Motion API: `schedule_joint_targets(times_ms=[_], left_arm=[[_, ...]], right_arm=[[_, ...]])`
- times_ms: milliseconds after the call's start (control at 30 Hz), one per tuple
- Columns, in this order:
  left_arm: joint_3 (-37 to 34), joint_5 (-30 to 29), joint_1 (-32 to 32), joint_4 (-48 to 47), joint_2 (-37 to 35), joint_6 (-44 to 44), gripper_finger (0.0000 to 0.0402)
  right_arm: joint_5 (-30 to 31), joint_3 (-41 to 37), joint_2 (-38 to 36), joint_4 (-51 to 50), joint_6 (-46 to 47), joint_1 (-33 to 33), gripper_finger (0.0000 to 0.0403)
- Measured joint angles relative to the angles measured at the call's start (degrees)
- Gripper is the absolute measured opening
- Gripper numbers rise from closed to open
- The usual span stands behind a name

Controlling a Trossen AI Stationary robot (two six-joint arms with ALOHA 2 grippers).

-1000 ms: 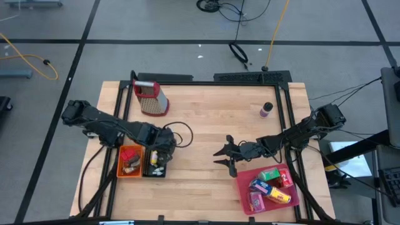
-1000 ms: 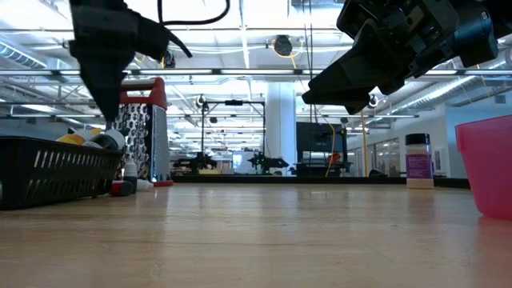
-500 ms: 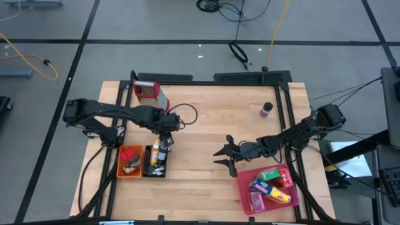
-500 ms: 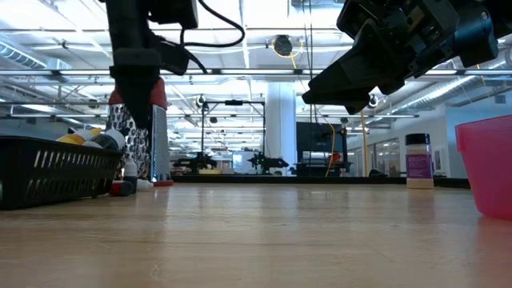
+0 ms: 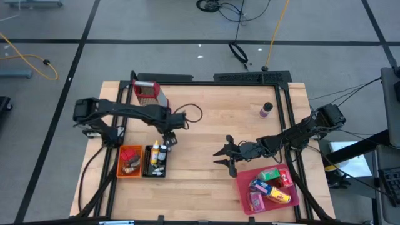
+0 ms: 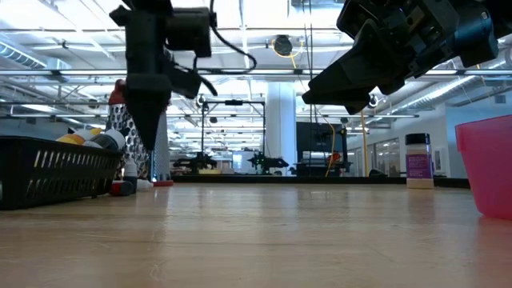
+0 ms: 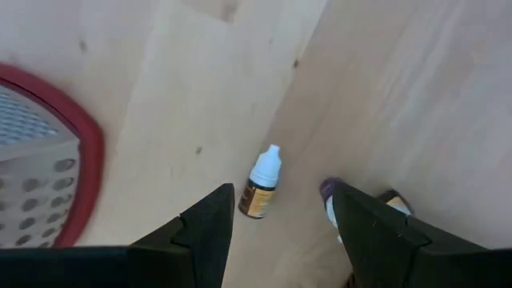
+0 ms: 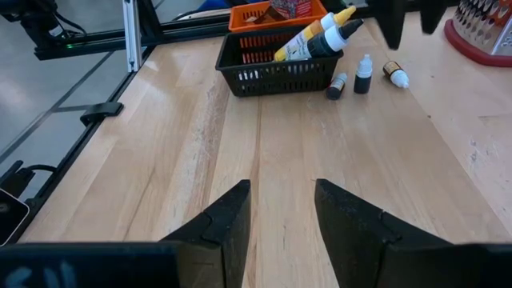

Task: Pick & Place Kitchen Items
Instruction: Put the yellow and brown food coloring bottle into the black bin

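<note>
Over at nine o'clock, the left gripper (image 5: pixel 167 139) has swung from the black basket (image 5: pixel 155 169) to the little bottles (image 7: pixel 260 186), fingers open, empty, ready to grab.

A large robotics lab or industrial hall: wooden worktop (image 5: pixel 206 119) in a black metal frame, grey floor with cables, distant ceiling strip lights

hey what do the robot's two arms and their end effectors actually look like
Both arms are dark, slim and jointed, with black cables looping beside them. The left end effector and right end effector each carry two dark, angular, wedge-shaped fingers. Pale blue markings show on the right one.
</note>
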Motion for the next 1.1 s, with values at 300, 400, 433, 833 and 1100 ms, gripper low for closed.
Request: schedule_joint_targets(times_ms=[300, 400, 433, 833, 1100], left_arm=[[0.0, 0.0, 0.1, 2.5, 7.7, 1.6, 0.0216], [0.0, 0.0, 0.1, 2.5, 9.7, 2.2, 0.0216], [0.0, 0.1, 0.1, 2.4, 10.1, 2.2, 0.0216], [0.0, 0.4, 1.5, 2.5, 13.4, 4.3, 0.0216], [0.0, 1.6, 2.6, 2.4, 13.5, 6.8, 0.0197]], right_arm=[[0.0, 0.0, 0.0, -0.2, 0.0, 0.0, 0.0132], [-0.1, 0.0, 0.0, -0.2, 0.0, 0.0, 0.0132], [-0.1, 0.0, 0.0, -0.2, 0.0, 0.0, 0.0132], [-0.2, 0.0, 0.0, -0.4, 0.0, 0.0, 0.0132], [-0.2, 0.0, 0.0, -0.6, -0.2, 0.0, 0.0132]])
